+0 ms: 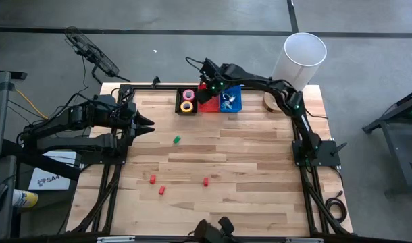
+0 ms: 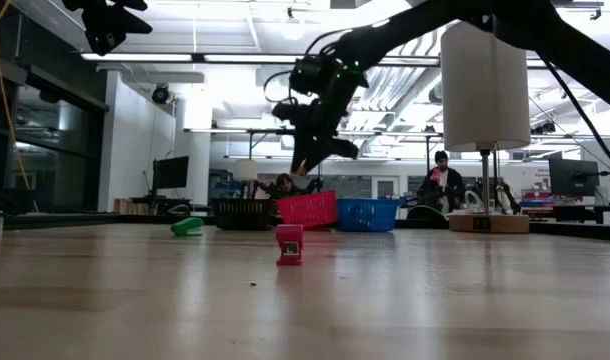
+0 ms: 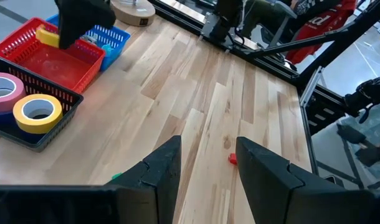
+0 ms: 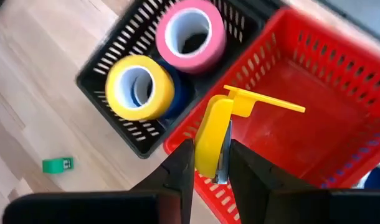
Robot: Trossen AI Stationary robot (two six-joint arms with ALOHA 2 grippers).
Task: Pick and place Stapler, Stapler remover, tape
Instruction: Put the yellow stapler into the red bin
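My right gripper [image 4: 210, 171] is at the table's far edge, shut on a yellow stapler. It hangs over the red basket [image 4: 321, 93], close to the wall next to the black basket [image 4: 103, 68]. In the black basket lie a yellow tape roll [image 4: 139, 87] and a pink tape roll [image 4: 190, 34], with a blue roll [image 4: 177, 93] under them. My left gripper [image 3: 205, 158] waits open at the table's left side [image 1: 148, 126], nothing between its fingers. My right gripper pinches the stapler's rounded yellow body [image 4: 205, 149] between its two fingers. The fingers come from above, slanting down. The stapler is lifted clear over the red basket, and its flat yellow wing [image 4: 268, 102] sticks out sideways beyond the fingers.
A blue basket [image 1: 231, 100] stands right of the red one. A tall white cylinder [image 1: 304, 57] on a wooden base stands at the far right corner. A green stapler [image 1: 177, 140] and three small red staplers [image 1: 161, 190] lie on the open wooden top.
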